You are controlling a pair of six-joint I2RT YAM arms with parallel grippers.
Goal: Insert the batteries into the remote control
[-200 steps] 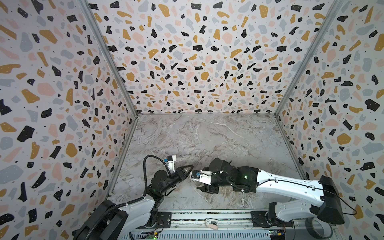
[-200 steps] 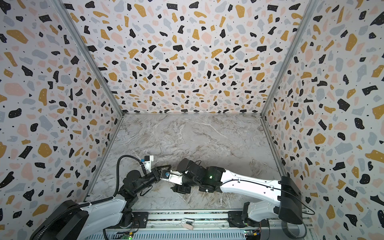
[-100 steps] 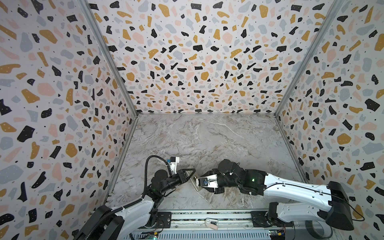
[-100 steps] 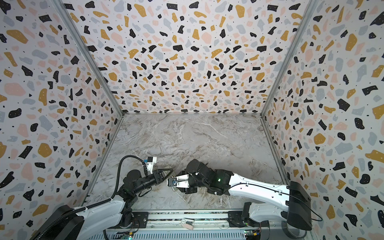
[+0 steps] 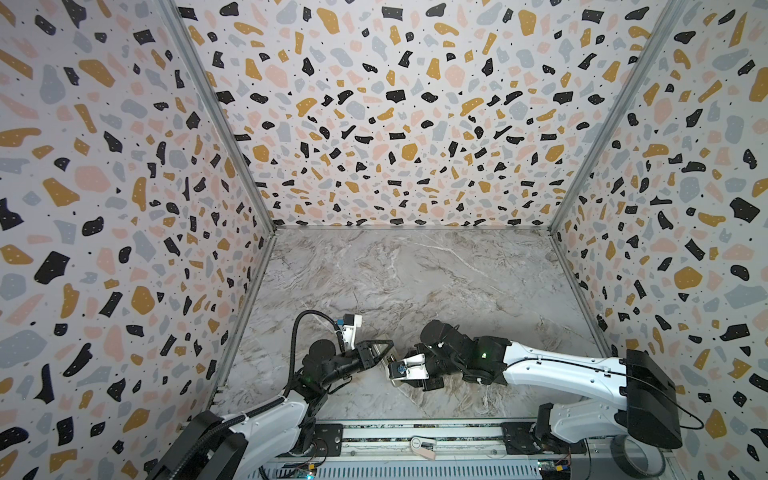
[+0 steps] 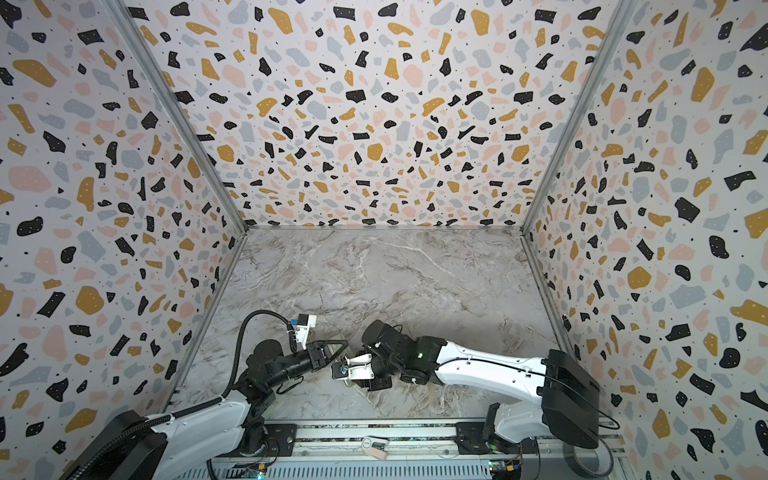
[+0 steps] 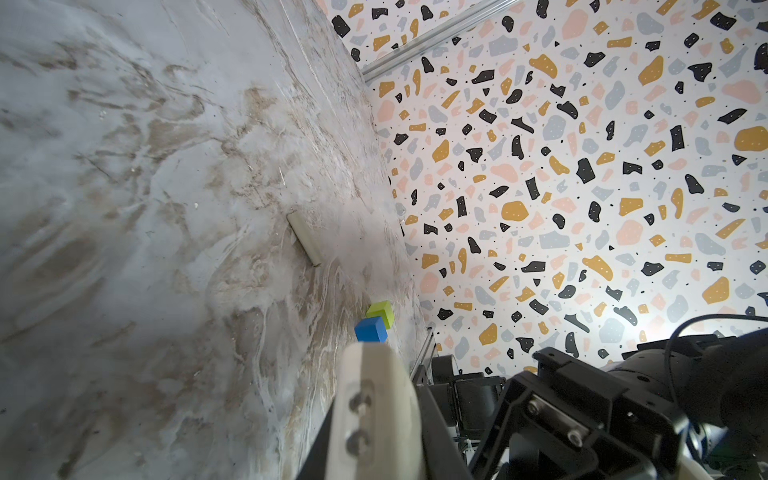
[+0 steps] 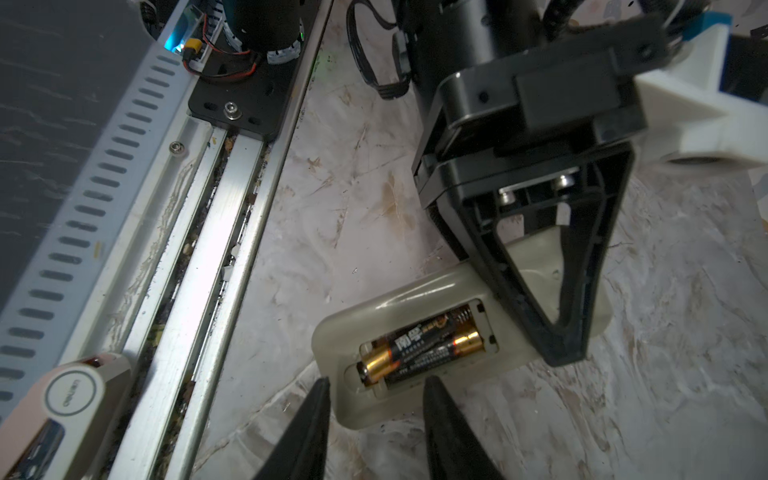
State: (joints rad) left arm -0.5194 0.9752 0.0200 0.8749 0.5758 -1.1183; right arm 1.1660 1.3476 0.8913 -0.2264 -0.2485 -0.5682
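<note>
The remote control (image 8: pixel 395 299) is back side up, and its open recess holds both batteries (image 8: pixel 419 345), black with copper ends, side by side. My left gripper (image 8: pixel 561 353) is shut on the far end of the remote control; its black triangular finger lies across the back. In the left wrist view the remote control (image 7: pixel 374 415) shows edge-on between the black fingers. My right gripper (image 8: pixel 376 384) is open, with its two fingertips on either side of the recess end and the battery tips. In both top views the two grippers meet near the table's front, left gripper (image 5: pixel 390 345) tip to tip with the right.
A cream strip (image 7: pixel 303 239) lies on the marble. A blue cube (image 7: pixel 370 329) and a green cube (image 7: pixel 381 311) sit by the side wall. The aluminium rail (image 8: pixel 216 249) runs along the front edge with a white Deli device (image 8: pixel 70 395) on it. Patterned walls enclose three sides.
My right gripper's jaws have narrowed, and its wrist has shifted slightly toward the front edge. The left gripper has stayed shut and moved slightly toward the front edge, turning a little.
</note>
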